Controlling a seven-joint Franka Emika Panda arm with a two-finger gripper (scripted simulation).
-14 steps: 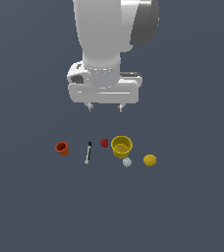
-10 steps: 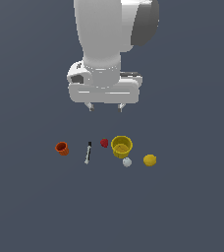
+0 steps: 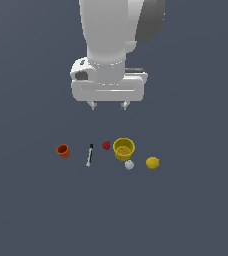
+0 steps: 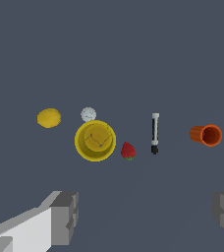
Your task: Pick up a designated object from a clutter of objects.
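Compared with the earlier pictures, the arm has shifted a little toward the exterior view's right, and its gripper (image 3: 108, 105) now hangs a little farther up in that view, away from the row of objects. The objects on the grey floor (image 3: 196, 200) have not moved. The gripper is high above them and touches nothing. Its two fingers stand wide apart and there is nothing between them.

The objects lie in a loose row. From the exterior view's left to its right there are the orange cup (image 3: 63, 150), which stands upright, the black-and-white marker (image 3: 89, 155), the red berry (image 3: 106, 145), the yellow cup, which stands upright, and the yellow ball (image 3: 152, 162). The white ball (image 3: 129, 164) is just beside the yellow cup, on the side nearer to this camera, and between the cup and the yellow ball. I cannot tell if it touches the cup.

The exterior view shows only two short finger tips under the white body of the hand. The wrist view shows more: the grey fingers (image 4: 65, 216) at both edges with a wide gap, the open mouth of the orange cup (image 4: 206, 135), and the inside of the yellow cup (image 4: 95, 140). There the white ball (image 4: 88, 114) is close against the rim of the cup, the berry (image 4: 128, 151) is just beside the cup on another side, and the marker (image 4: 154, 133) and the yellow ball (image 4: 49, 118) lie apart.
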